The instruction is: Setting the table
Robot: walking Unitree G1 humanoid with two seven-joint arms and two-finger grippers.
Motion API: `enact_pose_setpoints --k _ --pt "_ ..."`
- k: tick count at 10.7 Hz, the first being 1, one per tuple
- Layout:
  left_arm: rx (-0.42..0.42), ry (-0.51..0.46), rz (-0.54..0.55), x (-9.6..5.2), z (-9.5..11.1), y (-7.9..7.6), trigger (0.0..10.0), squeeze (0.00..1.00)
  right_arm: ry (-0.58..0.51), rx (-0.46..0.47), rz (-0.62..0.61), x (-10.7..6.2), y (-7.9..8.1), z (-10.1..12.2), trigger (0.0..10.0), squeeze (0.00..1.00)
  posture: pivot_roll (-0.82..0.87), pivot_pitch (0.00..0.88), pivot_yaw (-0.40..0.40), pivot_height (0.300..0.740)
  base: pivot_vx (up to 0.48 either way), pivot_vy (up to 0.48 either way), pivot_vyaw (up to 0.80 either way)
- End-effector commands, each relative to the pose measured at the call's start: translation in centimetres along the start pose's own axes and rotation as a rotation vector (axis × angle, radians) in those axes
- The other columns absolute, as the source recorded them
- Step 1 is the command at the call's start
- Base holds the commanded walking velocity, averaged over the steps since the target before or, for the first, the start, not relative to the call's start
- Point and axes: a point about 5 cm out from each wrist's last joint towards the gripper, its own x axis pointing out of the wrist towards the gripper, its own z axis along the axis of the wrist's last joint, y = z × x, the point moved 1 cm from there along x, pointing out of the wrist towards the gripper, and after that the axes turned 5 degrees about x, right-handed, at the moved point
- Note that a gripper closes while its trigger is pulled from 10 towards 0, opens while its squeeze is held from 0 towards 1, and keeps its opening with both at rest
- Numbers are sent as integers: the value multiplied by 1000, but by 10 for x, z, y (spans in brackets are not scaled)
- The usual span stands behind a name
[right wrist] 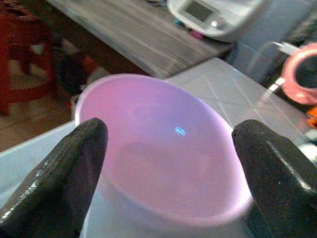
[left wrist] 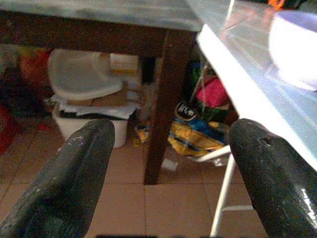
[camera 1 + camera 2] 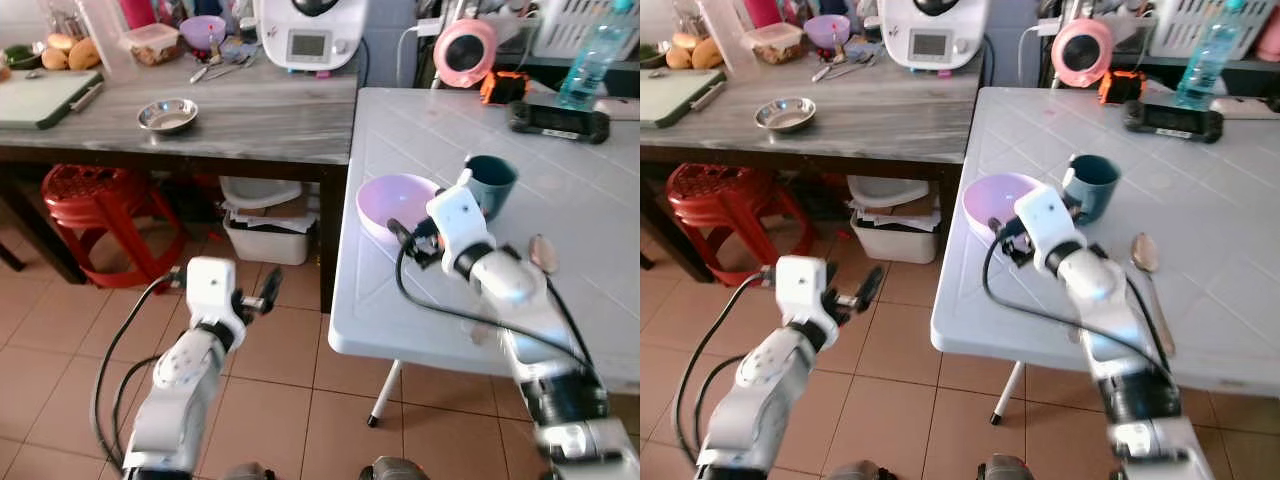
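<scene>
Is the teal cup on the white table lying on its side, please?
No, the teal cup stands upright on the white table, mouth up, just to the right of the pink bowl.

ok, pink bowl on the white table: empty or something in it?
Empty. The pink bowl sits upright on the white table; the right wrist view looks straight into it and shows bare inner wall and bottom, only a glint of light.
</scene>
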Motion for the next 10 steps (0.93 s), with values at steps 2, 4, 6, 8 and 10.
enact_pose_setpoints --k 2,4,6,8,10 --pt "10 7 -5 -3 4 0 10000 0 15 -24 96 11 7 3 10000 1000 -11 0 47 740 0 0 0" --pt "12 16 -6 -5 4 0 10000 0 23 -67 169 18 13 4 10000 0 -9 0 47 740 0 0 0" --pt "13 32 -11 -5 3 0 10000 0 82 -94 222 23 13 -4 10000 0 -7 0 48 740 0 0 0" --pt "14 51 -21 -4 1 -1 10000 0 156 -106 232 23 10 -14 5686 0 -8 0 48 740 0 0 0" --pt "22 63 -29 -2 0 -3 10000 0 217 -95 267 20 10 -25 0 0 -12 0 48 740 0 0 0"
